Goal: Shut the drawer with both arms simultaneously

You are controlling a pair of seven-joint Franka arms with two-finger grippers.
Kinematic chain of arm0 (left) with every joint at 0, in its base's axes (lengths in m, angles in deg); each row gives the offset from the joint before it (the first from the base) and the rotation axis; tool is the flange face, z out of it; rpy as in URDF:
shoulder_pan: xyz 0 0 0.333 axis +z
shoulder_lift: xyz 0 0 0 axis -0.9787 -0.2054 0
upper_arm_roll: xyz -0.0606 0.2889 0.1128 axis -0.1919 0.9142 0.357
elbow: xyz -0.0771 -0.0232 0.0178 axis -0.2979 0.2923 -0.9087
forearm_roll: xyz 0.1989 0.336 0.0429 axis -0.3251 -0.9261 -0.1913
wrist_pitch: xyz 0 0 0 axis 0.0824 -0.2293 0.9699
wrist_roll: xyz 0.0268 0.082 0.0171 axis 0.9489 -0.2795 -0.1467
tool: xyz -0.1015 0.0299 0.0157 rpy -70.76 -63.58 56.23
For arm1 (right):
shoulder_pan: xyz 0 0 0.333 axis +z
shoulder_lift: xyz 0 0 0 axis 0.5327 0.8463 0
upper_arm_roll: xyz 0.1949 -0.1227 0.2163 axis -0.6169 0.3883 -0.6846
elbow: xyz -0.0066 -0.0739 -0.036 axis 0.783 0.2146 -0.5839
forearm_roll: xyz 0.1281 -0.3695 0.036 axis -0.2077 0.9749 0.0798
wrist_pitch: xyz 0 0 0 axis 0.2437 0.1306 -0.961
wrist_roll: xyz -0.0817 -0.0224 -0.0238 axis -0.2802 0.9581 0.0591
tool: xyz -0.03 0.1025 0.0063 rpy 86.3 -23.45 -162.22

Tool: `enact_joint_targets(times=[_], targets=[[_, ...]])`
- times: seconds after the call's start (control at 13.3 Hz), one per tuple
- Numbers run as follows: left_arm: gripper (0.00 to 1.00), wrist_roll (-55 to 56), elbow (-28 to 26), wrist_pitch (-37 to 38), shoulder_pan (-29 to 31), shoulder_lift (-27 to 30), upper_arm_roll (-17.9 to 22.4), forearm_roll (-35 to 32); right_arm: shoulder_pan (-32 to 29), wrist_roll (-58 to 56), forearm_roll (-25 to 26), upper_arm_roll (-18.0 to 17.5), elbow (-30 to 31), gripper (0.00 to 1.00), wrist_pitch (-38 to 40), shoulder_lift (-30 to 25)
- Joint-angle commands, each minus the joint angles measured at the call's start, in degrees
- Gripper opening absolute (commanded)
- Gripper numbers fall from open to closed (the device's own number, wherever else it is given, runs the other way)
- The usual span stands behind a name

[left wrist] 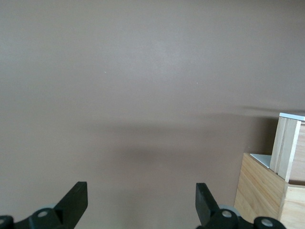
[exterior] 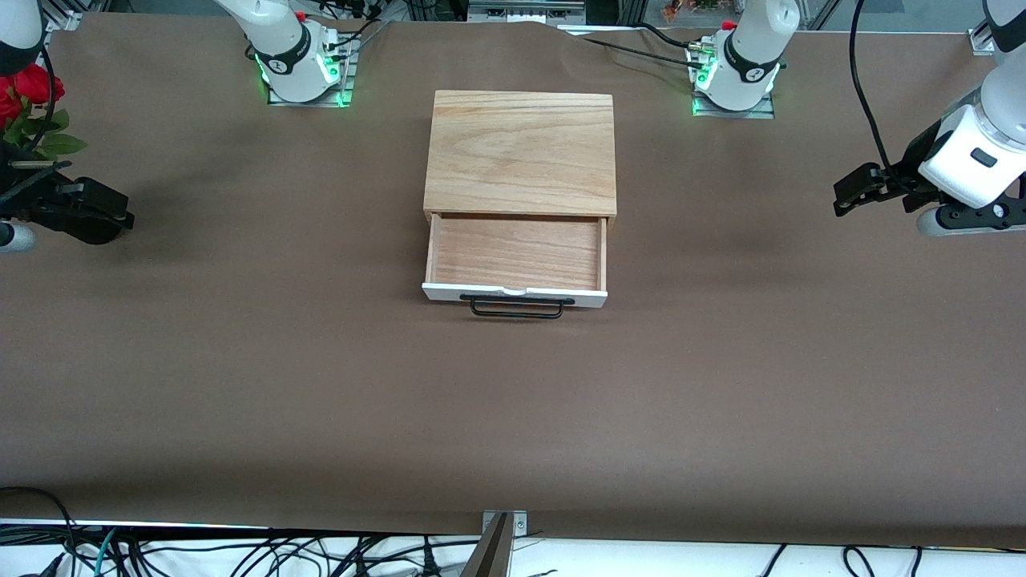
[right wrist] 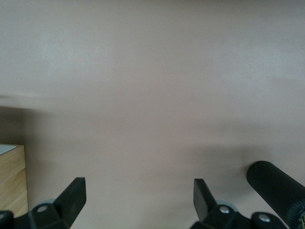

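The drawer (exterior: 517,256) stands pulled out of its wood-topped box (exterior: 521,152) in the middle of the desk (exterior: 321,385), which is covered in brown. Its light-wood tray lies bare, and its white front panel (exterior: 515,295) with the thin black wire handle (exterior: 517,308) faces the front camera, on the side of the box nearer to that camera.

The left end effector (exterior: 856,191) hangs over the desk at the left arm's end, well apart from the drawer; in the left wrist view its two black fingers (left wrist: 76,202) stand wide, with only the brown surface between them and a corner of the box (left wrist: 262,191) off to one side.

The right end effector (exterior: 76,212) hangs over the right arm's end of the desk, likewise well apart from the drawer. Its fingers (right wrist: 74,198) are spread wide too, gripping nothing. Red artificial roses (exterior: 28,88) with green leaves show just by that arm at the desk's edge
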Motion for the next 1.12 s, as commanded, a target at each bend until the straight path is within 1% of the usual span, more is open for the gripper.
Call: enact_joint_targets(times=[0.0, 0.45, 0.6, 0.75, 0.9, 1.05], targets=[[1.0, 0.2, 0.9, 0.7, 0.0, 0.2, -0.1, 0.2, -0.5, 0.4, -0.9, -0.2, -1.1, 1.0, 0.2, 0.4], [1.0, -0.2, 0.7, -0.5, 0.0, -0.1, -0.4, 0.6, -0.5, 0.4, -0.8, -0.2, -1.1, 1.0, 0.2, 0.4], [1.0, -0.2, -1.5, -1.8, -0.1, -1.1, -0.8, 0.6, -0.5, 0.3, -0.6, -0.2, -1.2, 1.0, 0.1, 0.4], [1.0, -0.2, -5.0, -6.2, -0.3, -2.4, -1.5, 0.6, -0.4, 0.4, -0.7, -0.2, -1.2, 1.0, 0.1, 0.4], [1.0, -0.3, -5.8, -8.5, -0.3, -2.6, -2.0, 0.5, -0.2, 0.4, -0.7, -0.3, -1.2, 1.0, 0.1, 0.4], [1.0, -0.4, -6.1, -9.1, -0.3, -3.0, -3.2, 0.6, -0.4, 0.7, -1.1, -0.3, -1.1, 1.0, 0.0, 1.0]])
